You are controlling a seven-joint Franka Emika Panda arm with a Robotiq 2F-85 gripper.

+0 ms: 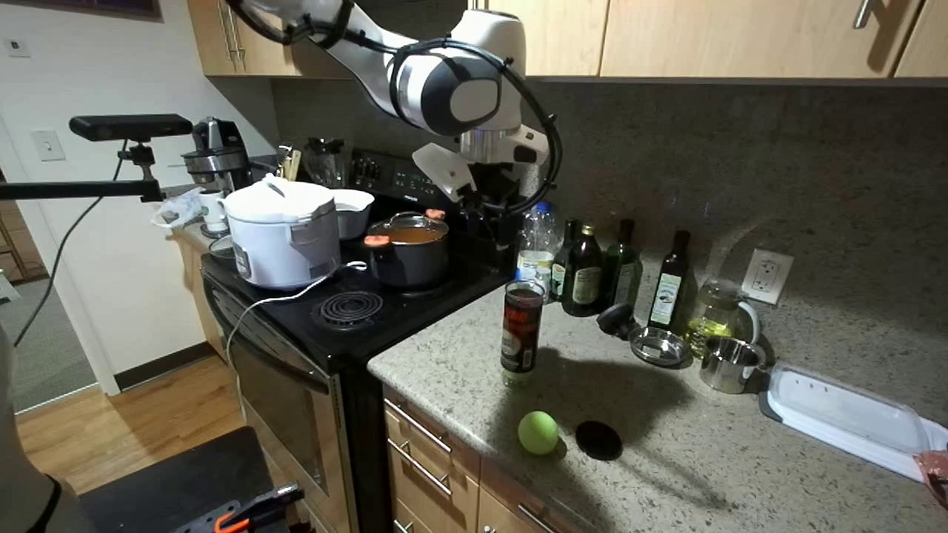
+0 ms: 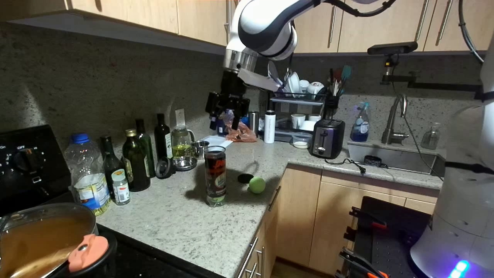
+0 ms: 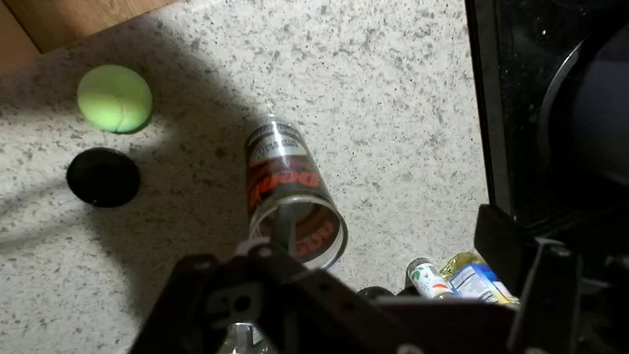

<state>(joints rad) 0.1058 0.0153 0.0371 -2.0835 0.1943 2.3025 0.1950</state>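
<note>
Counter [image 1: 459, 363]: grey, speckled; middle to lower right of an exterior view, and most of the wrist view.

Stove [image 1: 444, 302]: black, adjoins the counter at centre left of the same exterior view; right edge of the wrist view.

Arm [image 2: 262, 33]: across the top of both exterior views, lower end pointing down.

Cooker [image 1: 281, 244]: white, on the stove, left of centre. Pot [image 1: 406, 263]: dark, orange handles, just right of the cooker.

Bottles [image 1: 585, 285]: row at the back of the counter, right of centre.

Gripper [image 2: 224, 125]: in the air, upper middle of an exterior view. Jaws wide apart, background showing between them; holding nothing.

Can [image 2: 215, 173]: clear, red and black label, upright on the counter at frame centre. It stands below the gripper, a gap between them in both exterior views. Wrist view: can mid-frame, open mouth toward the viewer, one jaw crossing the mouth by line of sight.

Ball [image 3: 114, 98]: green, upper left of the wrist view, apart from the can.

Disc [image 3: 103, 177]: black, flat, just below the ball in that frame, not touching it.
</note>
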